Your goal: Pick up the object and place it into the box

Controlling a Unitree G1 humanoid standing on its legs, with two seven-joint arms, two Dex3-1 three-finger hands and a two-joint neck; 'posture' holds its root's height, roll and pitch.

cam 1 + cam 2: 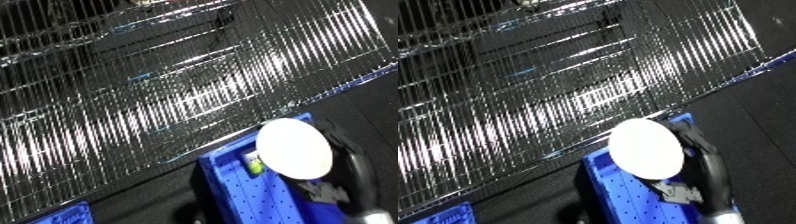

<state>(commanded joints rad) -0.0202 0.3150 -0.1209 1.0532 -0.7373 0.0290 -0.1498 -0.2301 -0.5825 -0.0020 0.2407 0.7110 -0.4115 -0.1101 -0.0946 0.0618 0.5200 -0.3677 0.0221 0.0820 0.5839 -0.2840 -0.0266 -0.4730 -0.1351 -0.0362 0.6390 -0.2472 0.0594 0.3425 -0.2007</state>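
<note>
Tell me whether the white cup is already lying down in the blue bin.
Not lying down. The white cup is held tilted over the blue bin, its round end toward the camera, the right hand behind it. Whether it touches the bin: cannot tell.

A white cup in your right hand covers the upper end of the blue bin (244, 192), blocking your view there. The wire rack (178, 80) closes off the far side

Storeroom or warehouse-like workspace, shiny wire mesh racking (160, 95) filling the view, blue perforated plastic bin (253, 192), dark floor (762, 110)
</note>
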